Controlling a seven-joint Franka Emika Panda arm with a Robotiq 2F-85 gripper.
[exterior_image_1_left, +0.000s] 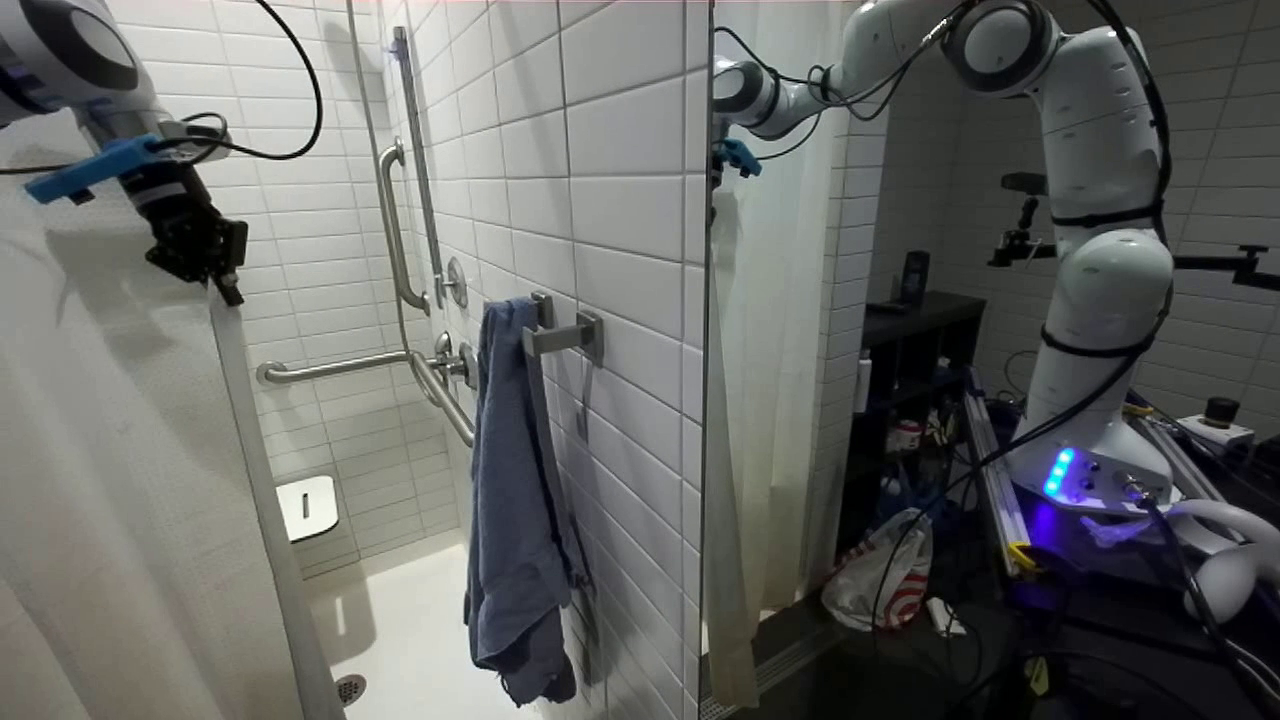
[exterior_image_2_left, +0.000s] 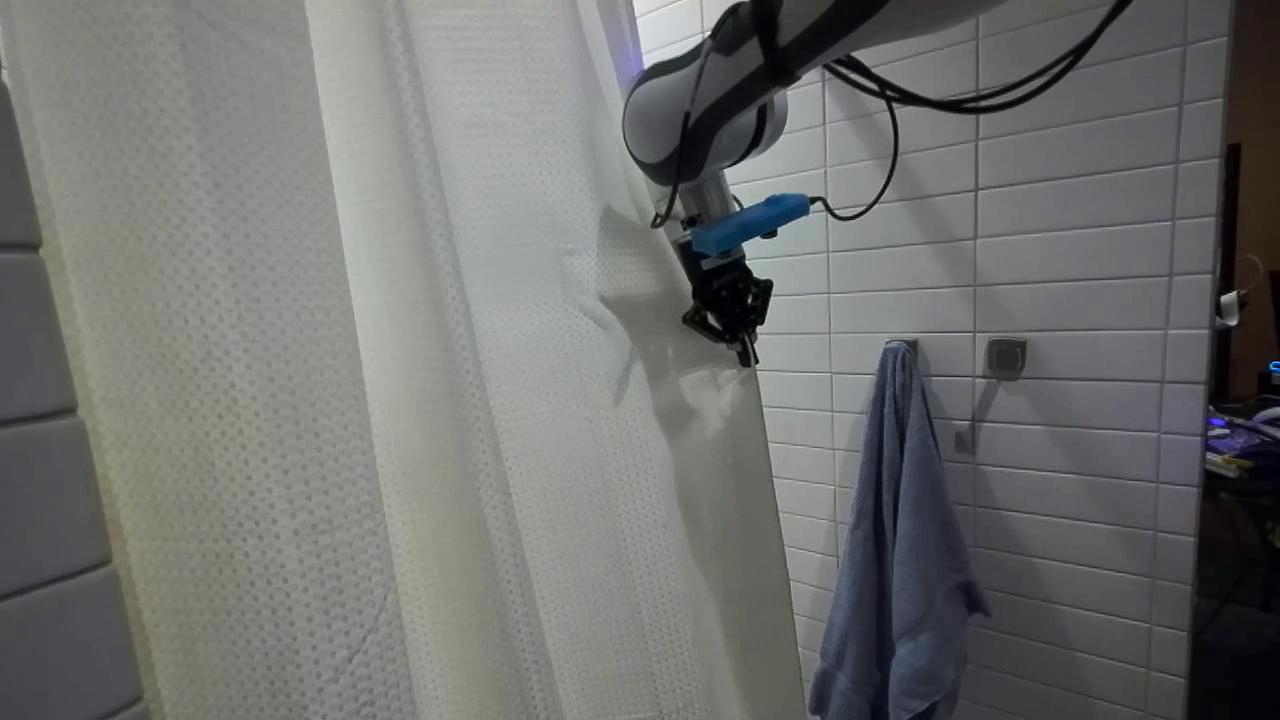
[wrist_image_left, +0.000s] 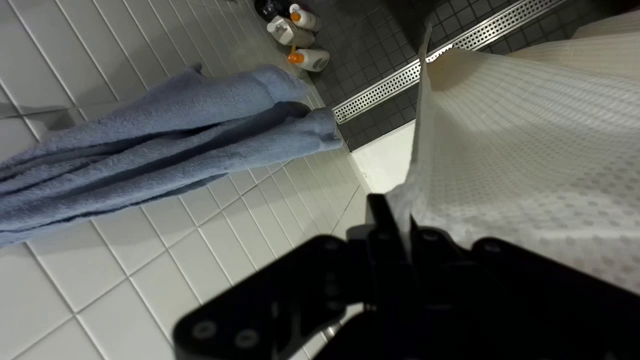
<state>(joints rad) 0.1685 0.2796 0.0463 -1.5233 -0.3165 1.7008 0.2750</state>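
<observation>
Pinching the white shower curtain by its edge, the tool hangs apart from a blue towel; bottles on the floor might be toiletries.

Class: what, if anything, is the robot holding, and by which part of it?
The long white patterned fabric shower curtain, pinched at its free side edge between the slim black fingers.

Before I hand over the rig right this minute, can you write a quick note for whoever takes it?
Jaws: shut on the curtain, pinching its edge.
Things: the curtain hangs down from the grip; the towel hangs on the tiled wall, untouched.
Done: the curtain is gripped.
Left: letting go is not yet done; in the wrist view a gap shows between curtain and towel.
</observation>
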